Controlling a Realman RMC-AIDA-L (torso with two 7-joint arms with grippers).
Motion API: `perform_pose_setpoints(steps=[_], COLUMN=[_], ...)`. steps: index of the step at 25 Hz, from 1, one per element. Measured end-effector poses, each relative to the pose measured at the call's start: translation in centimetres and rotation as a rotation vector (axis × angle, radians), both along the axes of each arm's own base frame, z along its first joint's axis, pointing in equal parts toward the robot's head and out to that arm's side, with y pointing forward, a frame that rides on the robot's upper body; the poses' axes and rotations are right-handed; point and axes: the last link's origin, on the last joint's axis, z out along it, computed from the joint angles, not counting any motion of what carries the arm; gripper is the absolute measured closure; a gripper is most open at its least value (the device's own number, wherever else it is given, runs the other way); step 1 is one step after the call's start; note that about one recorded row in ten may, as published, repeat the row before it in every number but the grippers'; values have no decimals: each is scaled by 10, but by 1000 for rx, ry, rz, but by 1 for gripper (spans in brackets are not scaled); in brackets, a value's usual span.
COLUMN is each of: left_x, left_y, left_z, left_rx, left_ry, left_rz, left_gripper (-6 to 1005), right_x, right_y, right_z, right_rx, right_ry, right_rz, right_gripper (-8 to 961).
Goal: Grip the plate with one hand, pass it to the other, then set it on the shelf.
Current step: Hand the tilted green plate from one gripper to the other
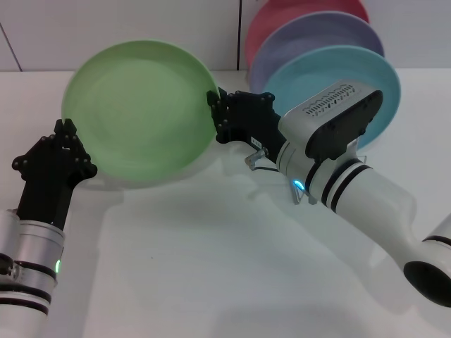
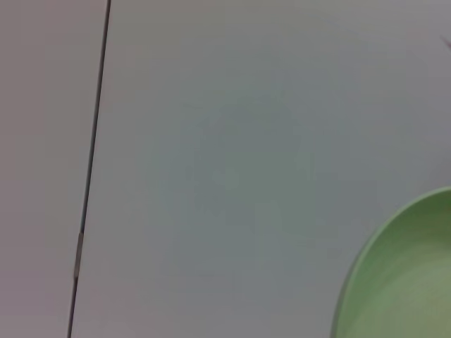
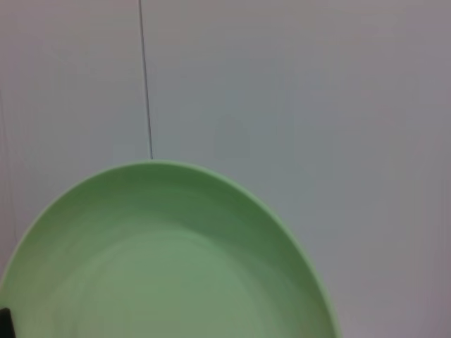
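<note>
The light green plate [image 1: 137, 113] is held up in the air, tilted with its face toward the head camera. My right gripper [image 1: 215, 113], on the bulky white arm with the grey vented box, is shut on the plate's right rim. The plate fills the lower part of the right wrist view [image 3: 169, 267]. My left gripper [image 1: 67, 137], on the slim banded forearm, is shut on the plate's lower left rim. Only an edge of the plate [image 2: 409, 282] shows in the left wrist view. The silver wire shelf [image 1: 257, 153] is mostly hidden behind my right arm.
A turquoise-blue plate [image 1: 380, 77], a lavender plate [image 1: 317, 32] and a pink plate [image 1: 296, 10] stand upright in the rack at the back right. The white table [image 1: 211, 267] stretches below both arms. A white wall [image 1: 106, 28] stands behind.
</note>
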Motion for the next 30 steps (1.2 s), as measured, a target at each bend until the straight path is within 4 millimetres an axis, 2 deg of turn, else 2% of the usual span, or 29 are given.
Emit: perform_pose_setpoints(steps=[30], left_x=[1], left_y=[-2], left_z=[-2], left_rx=[-7], left_ry=[-2], left_rz=[-4], left_gripper=[944], right_x=[2], right_y=[-2], right_z=[-1], right_rx=[-3], right_ry=[-3], right_rz=[-4], right_gripper=[898])
